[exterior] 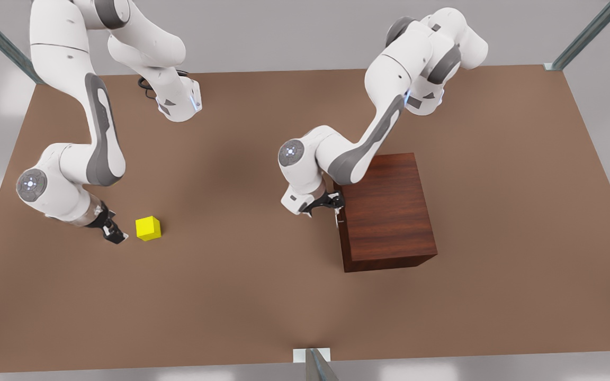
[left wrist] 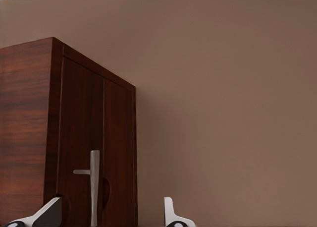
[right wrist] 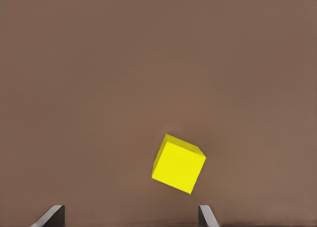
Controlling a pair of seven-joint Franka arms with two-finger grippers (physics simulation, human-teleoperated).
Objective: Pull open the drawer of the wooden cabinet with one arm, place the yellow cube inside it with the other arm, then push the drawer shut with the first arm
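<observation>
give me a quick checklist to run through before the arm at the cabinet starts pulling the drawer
1. Left gripper sits at the wooden cabinet front, by the handle: ok.
2. Left fingers open, one each side of the handle: ok.
3. Fingers closed on the handle: not ok, no grip yet.
4. Drawer flush with the cabinet, not yet pulled: ok.
5. Yellow cube on the table, away from the cabinet and out of the drawer's path: ok.
6. Right gripper open beside the cube, not holding it: ok, waiting.
</observation>
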